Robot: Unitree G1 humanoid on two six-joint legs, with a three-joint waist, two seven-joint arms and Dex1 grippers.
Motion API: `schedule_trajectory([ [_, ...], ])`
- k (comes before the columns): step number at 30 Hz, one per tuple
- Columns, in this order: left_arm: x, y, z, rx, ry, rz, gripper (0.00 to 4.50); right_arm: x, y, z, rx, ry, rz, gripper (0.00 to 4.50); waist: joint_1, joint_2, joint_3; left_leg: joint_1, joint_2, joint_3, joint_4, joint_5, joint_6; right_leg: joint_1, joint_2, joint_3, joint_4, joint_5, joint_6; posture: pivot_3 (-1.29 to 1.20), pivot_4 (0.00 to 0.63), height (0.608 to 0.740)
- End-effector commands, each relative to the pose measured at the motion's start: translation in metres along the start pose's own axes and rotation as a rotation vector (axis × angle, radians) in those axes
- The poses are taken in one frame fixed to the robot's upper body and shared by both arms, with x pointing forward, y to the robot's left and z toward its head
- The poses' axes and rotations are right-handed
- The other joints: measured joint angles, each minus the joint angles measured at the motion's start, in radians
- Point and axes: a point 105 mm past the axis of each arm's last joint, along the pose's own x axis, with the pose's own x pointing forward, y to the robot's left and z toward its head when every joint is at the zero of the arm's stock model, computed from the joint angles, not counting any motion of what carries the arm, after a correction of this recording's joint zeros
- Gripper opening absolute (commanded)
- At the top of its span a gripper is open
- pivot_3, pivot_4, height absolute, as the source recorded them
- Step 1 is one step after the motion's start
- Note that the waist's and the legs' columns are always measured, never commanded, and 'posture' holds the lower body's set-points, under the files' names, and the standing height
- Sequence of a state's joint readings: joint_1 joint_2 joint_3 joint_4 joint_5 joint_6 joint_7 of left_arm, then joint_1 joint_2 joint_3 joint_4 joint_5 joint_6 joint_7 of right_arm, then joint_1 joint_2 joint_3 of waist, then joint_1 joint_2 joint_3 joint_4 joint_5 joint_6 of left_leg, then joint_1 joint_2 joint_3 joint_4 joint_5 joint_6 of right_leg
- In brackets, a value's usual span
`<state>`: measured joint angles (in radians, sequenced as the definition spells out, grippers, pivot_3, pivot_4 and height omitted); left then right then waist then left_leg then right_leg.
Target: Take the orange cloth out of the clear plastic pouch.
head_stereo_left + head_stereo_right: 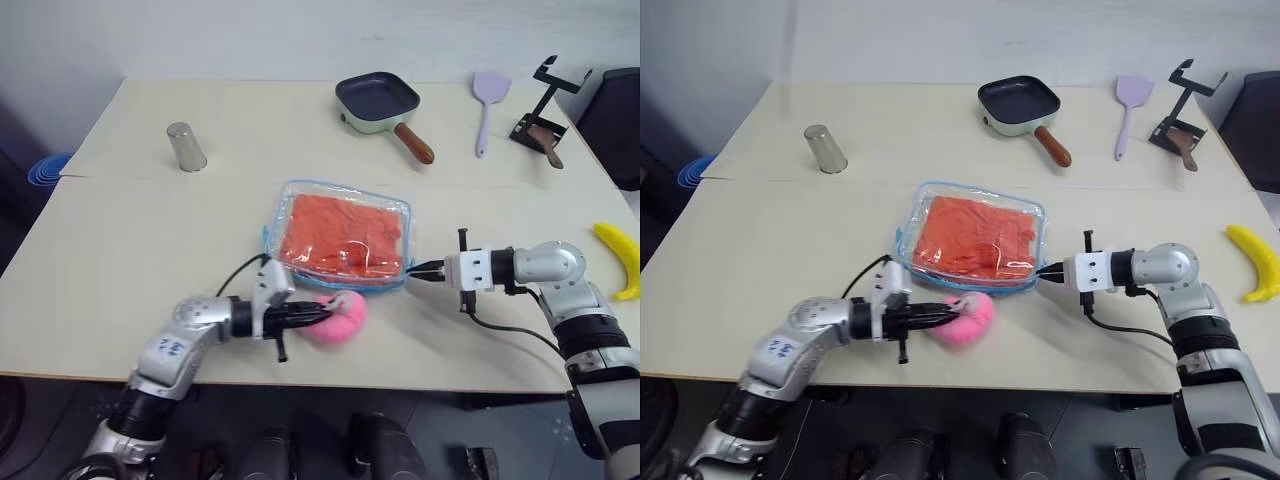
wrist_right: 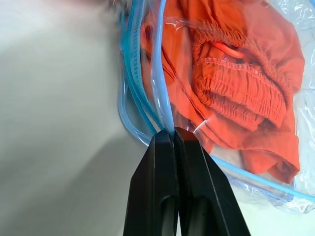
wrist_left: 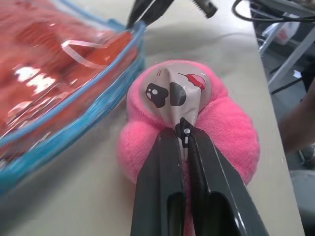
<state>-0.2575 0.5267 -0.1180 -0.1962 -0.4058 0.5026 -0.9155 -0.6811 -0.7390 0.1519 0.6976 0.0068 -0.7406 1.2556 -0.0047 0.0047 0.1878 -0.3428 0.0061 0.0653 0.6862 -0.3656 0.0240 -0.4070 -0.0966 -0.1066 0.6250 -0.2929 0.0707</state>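
The orange cloth [image 1: 343, 236] lies folded inside the clear plastic pouch [image 1: 342, 197], which sits flat mid-counter [image 1: 120, 250], with its light-blue zip edge running along the near side and around the corner towards the right arm. The right claw [image 1: 411, 271] is pinched together on that blue edging at the pouch's near right corner, so the cloth lies just beyond and to the left of its tips. The left claw [image 1: 322, 312] is clamped on the small pink plush toy [image 1: 338, 318] just in front of the pouch, leaving the right arm the better placed, I judge, to work the opening.
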Motion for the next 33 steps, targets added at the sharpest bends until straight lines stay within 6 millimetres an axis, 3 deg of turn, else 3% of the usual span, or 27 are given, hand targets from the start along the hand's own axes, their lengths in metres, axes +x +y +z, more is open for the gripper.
schedule_trajectory([
  [1,-0.019,0.009,0.004,0.030,-0.004,0.063,0.00,-0.016,-0.009,-0.001,-0.029,0.016,-0.061,0.03,0.002,0.000,0.000,0.000,0.000,0.000,0.000,0.000,0.000,0.000,0.000,0.000,-0.001,0.000,0.000,0.00,0.150,0.740],
  [7,-0.050,0.035,-0.003,-0.051,-0.066,0.263,0.00,-0.019,-0.009,0.001,-0.053,0.005,-0.070,0.03,0.001,0.000,0.000,0.000,0.000,-0.001,0.000,0.000,0.000,0.000,0.000,0.000,-0.001,0.000,0.000,0.00,0.150,0.740],
  [14,-0.115,0.071,-0.016,-0.054,-0.072,0.590,0.00,-0.026,-0.006,-0.002,-0.029,0.022,-0.055,0.03,-0.003,0.000,0.000,0.001,0.000,0.000,0.000,0.000,0.000,0.000,0.000,0.000,0.000,0.000,0.000,0.00,0.150,0.740],
  [20,-0.125,0.076,-0.010,-0.046,-0.127,0.665,0.00,-0.017,-0.004,-0.003,0.012,0.005,-0.072,0.03,-0.001,0.000,0.000,0.001,0.000,0.000,0.000,0.000,0.000,0.000,-0.001,0.000,0.000,0.000,0.000,0.00,0.150,0.740],
  [24,-0.126,0.078,-0.002,0.003,-0.142,0.677,0.00,-0.016,-0.001,-0.004,0.196,-0.046,-0.097,0.03,0.000,0.000,0.000,0.001,0.000,-0.001,0.000,0.000,0.000,0.000,-0.001,-0.001,0.000,0.000,0.000,0.00,0.150,0.740],
  [25,-0.125,0.078,-0.001,0.015,-0.123,0.672,0.28,-0.016,0.000,-0.002,0.240,-0.065,-0.094,0.22,0.000,0.000,0.000,0.001,0.000,-0.001,0.000,0.000,0.000,0.000,-0.001,-0.001,0.000,0.000,0.000,0.00,0.150,0.740],
  [27,-0.124,0.072,-0.002,0.200,0.062,0.561,0.81,-0.020,0.002,0.006,0.247,-0.095,-0.096,0.67,0.000,0.000,0.000,0.000,0.000,0.000,0.000,0.000,0.000,0.000,0.000,-0.001,0.001,0.000,0.000,0.00,0.150,0.740],
  [29,-0.131,0.076,0.012,0.317,0.113,0.525,1.33,-0.028,0.004,0.012,0.247,-0.104,-0.110,1.21,0.001,0.000,0.000,0.000,0.001,0.000,0.000,-0.001,-0.001,-0.001,0.000,-0.001,0.001,0.000,0.000,0.00,0.150,0.740],
  [31,-0.128,0.068,0.037,0.470,0.136,0.381,1.86,-0.042,0.011,0.018,0.292,-0.103,-0.112,1.81,0.006,0.000,0.000,0.000,0.000,0.000,0.000,-0.001,-0.001,-0.001,0.000,-0.001,0.000,0.000,0.000,0.00,0.150,0.740],
  [33,-0.120,0.061,0.046,0.598,0.194,0.249,2.46,-0.052,0.018,0.025,0.344,-0.102,-0.117,2.49,0.010,0.001,0.000,-0.002,0.000,-0.002,0.000,-0.001,-0.001,-0.002,-0.002,-0.002,0.000,0.000,0.000,0.00,0.150,0.740],
])
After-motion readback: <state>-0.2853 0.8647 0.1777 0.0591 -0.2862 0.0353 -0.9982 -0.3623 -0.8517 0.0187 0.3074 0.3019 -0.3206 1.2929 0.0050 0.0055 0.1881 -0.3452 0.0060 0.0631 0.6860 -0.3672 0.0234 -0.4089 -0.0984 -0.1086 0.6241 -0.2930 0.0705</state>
